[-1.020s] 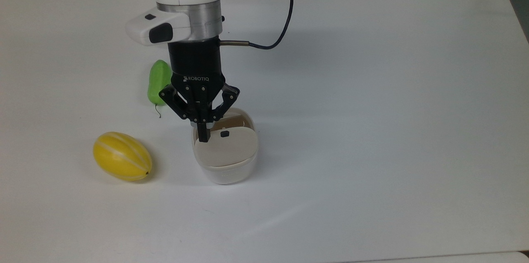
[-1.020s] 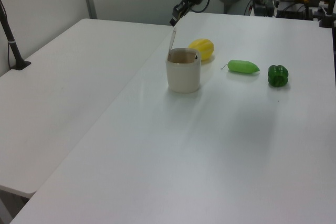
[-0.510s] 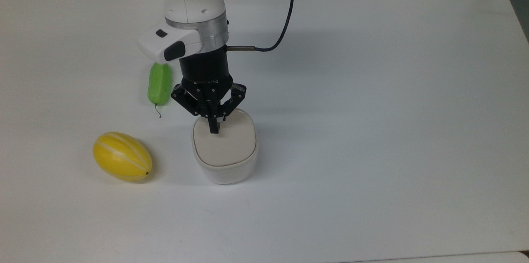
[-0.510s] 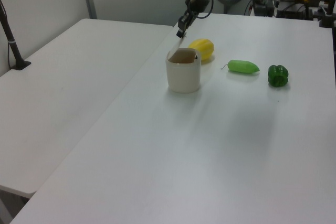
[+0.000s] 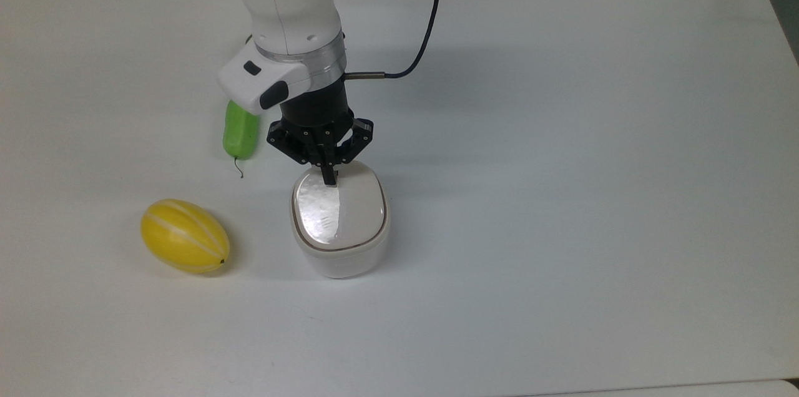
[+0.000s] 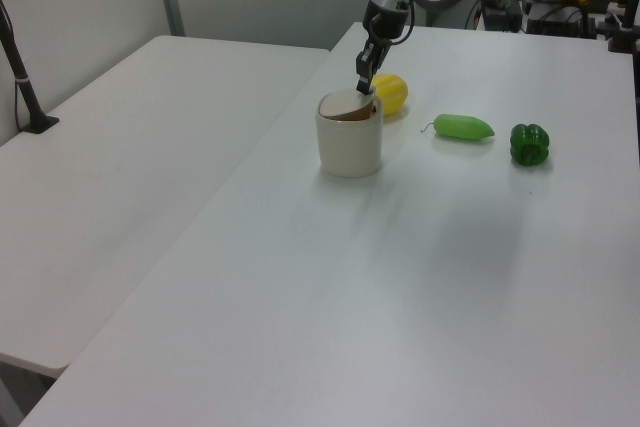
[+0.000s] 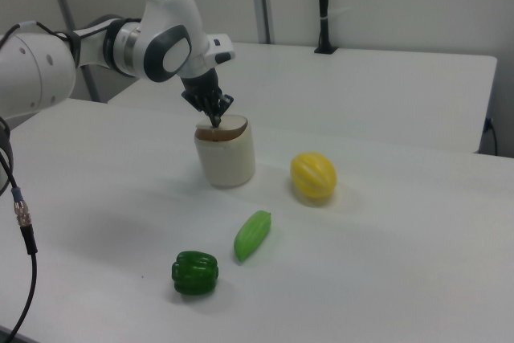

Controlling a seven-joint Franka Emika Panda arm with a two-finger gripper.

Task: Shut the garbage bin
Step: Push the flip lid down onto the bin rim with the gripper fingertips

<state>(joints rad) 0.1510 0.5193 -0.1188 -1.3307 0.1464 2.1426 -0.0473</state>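
White plastic forms the body of the garbage bin (image 5: 340,241), which stands on the white table (image 5: 562,166) near the middle of its width in the top view, closer to the top view's lower edge than to the upper one. Its beige lid (image 5: 339,208) lies nearly flat over the rim, with a thin dark gap showing along the edge; in the left view the lid (image 6: 346,105) sits slightly tilted, raised on the side toward the arm. The black gripper (image 5: 328,177) points down at the lid's upper edge in the top view, its two fingers pressed together into a single tip that touches the lid and grasps nothing. A yellow melon (image 5: 185,235) lies toward the top view's left of the bin, well apart from it. A light green pepper (image 5: 240,129) lies above the melon, partly under the arm's wrist. In the right view a dark green bell pepper (image 7: 195,272) rests nearer the table's front edge, just beside the light green one.
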